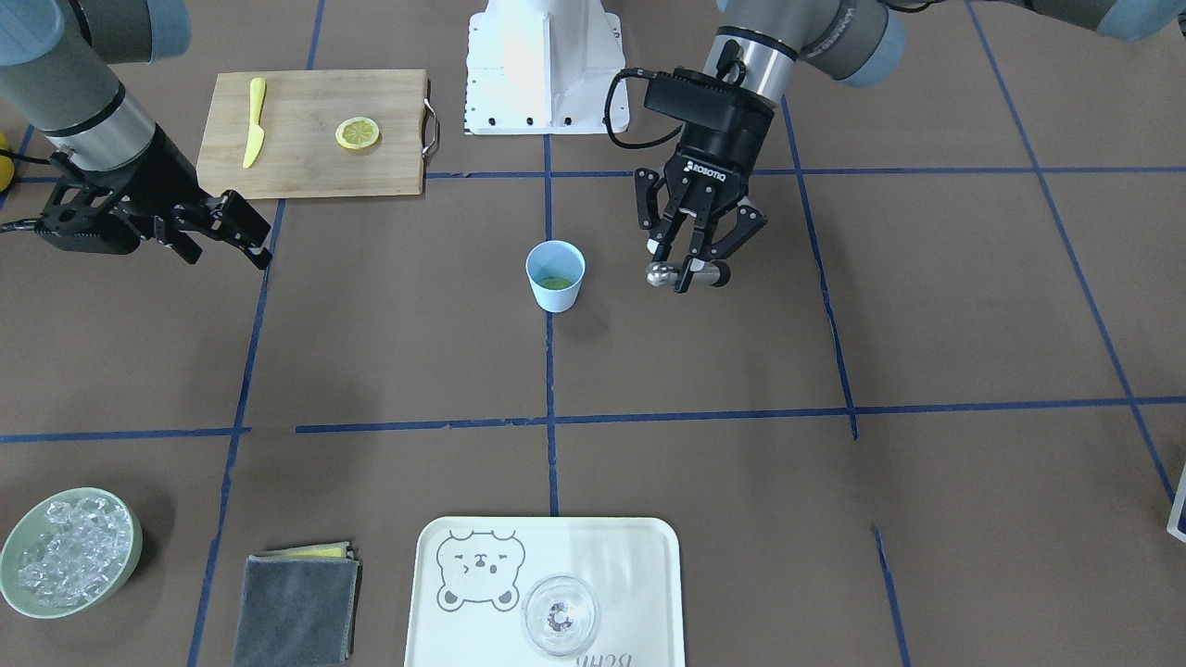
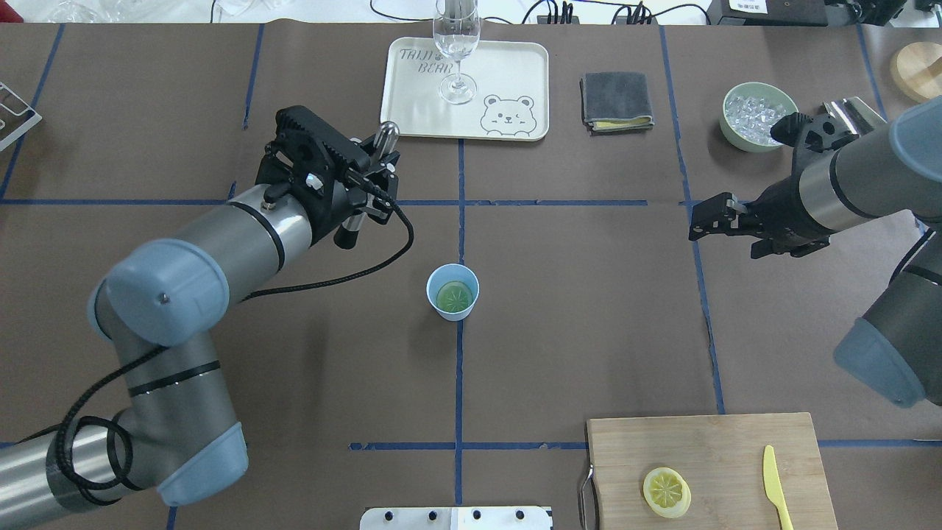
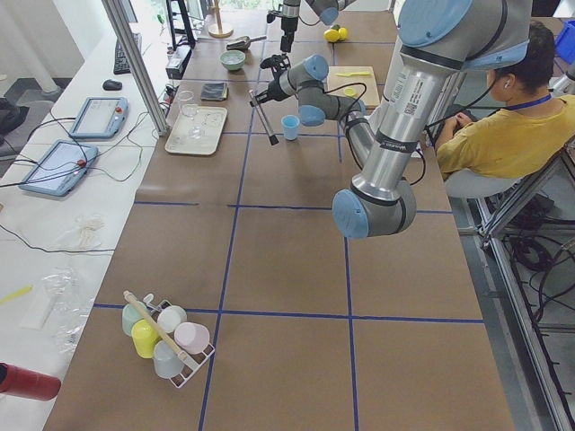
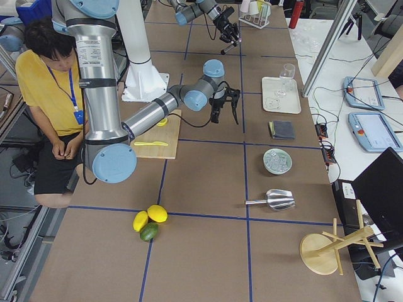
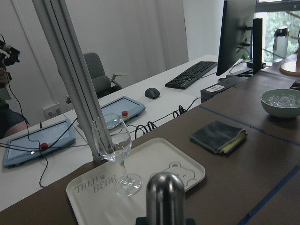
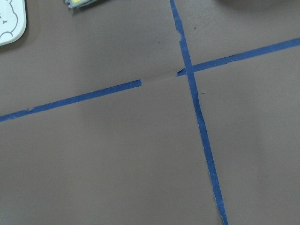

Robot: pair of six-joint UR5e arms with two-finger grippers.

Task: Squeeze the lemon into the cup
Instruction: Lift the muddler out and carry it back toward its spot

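The light blue cup (image 1: 556, 276) (image 2: 452, 292) stands upright at the middle of the table. A greenish-yellow lemon slice (image 2: 454, 296) lies flat in its bottom. A second lemon slice (image 2: 667, 492) (image 1: 357, 133) lies on the cutting board. My left gripper (image 1: 687, 270) (image 2: 368, 184) is shut on a metal muddler (image 1: 660, 274) (image 5: 165, 192) and hangs above the table beside the cup, apart from it. My right gripper (image 1: 232, 257) (image 2: 725, 239) is open and empty, well above bare table, far from the cup.
A wooden cutting board (image 2: 706, 449) with a yellow plastic knife (image 2: 774, 486) sits near the robot's right. At the far side are a bear tray (image 2: 412, 110) with a wine glass (image 2: 456, 44), a grey cloth (image 2: 617, 99) and a green bowl of ice (image 2: 758, 116).
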